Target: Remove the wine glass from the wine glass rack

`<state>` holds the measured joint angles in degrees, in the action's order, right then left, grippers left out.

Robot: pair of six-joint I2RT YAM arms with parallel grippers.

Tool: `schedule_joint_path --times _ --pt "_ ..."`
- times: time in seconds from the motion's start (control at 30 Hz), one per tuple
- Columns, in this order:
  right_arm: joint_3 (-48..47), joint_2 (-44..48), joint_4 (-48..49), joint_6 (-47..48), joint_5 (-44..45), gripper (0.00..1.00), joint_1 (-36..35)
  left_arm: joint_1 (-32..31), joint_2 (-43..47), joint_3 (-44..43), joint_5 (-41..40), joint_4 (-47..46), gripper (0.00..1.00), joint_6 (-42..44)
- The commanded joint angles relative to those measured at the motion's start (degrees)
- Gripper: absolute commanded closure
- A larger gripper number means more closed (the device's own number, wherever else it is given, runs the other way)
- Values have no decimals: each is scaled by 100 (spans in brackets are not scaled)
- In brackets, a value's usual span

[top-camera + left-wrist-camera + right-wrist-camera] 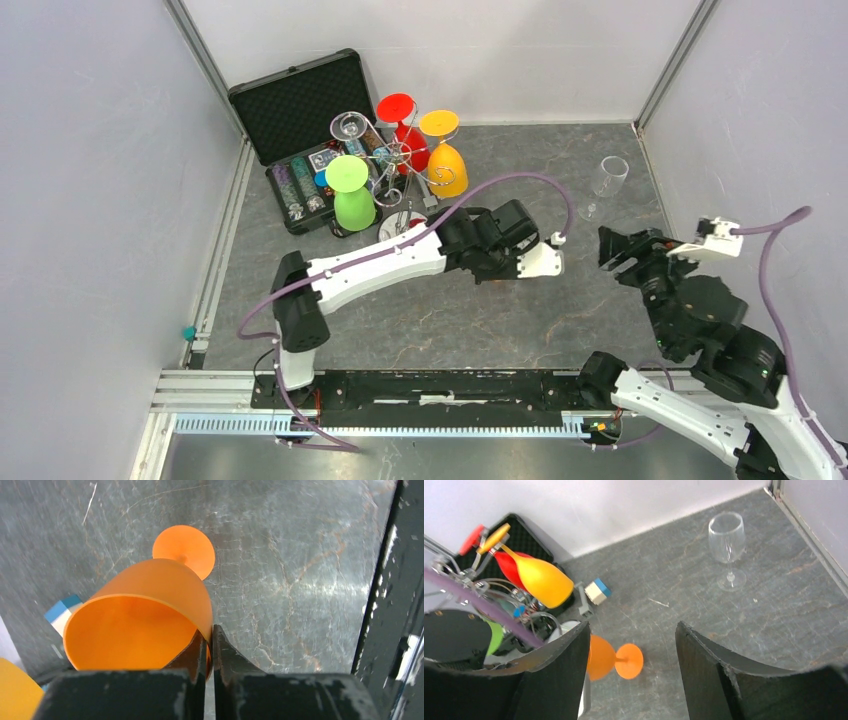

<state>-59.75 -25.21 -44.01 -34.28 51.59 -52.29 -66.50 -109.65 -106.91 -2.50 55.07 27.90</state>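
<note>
Left hand (pixel 212 642) clamped on the orange glass (pixel 150 587) rim beside the rack (pixel 393 160); right hand (pixel 631 627) apart. I'd set its foot flat — then release.

Dark grey stone-look desk top (pixel 300 555): smooth, pale-veined, low sheen, fine scratches.
Translucent orange plastic wine glass (pixel 145 595): frosted, satin.
Clear stemmed wine glass (pixel 726 540), far right corner: transparent, glossy; glass or plastic not discernible.
Silver wire wine glass rack (pixel 390 160), far left corner: polished metal, reflective round base.
Green plastic wine glass (pixel 353 205), red plastic wine glass (pixel 412 150), yellow plastic wine glass (pixel 447 170): smooth, semi-matt.
Open black case (pixel 300 100): matt dimpled lid lining.
Left gripper (pixel 211 632), right gripper (pixel 632 627): fingers matt black, rough, scuffed grey at edges.
</note>
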Motion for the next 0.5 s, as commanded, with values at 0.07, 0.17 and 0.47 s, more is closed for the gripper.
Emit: schedule_joint_path --times 0.07,0.17,0.47 --pt "-882 -321 -184 496 233 31 -8 -7 1174 706 1100 -123 98 2054" --pt "-919 -472 -249 592 -51 30 -10 -8 1912 1277 1723 -123 98 2910" --pt "-745 -1334 135 1255 -2416 26 -8 -179 3027 2117 2743 -255 98 4200"
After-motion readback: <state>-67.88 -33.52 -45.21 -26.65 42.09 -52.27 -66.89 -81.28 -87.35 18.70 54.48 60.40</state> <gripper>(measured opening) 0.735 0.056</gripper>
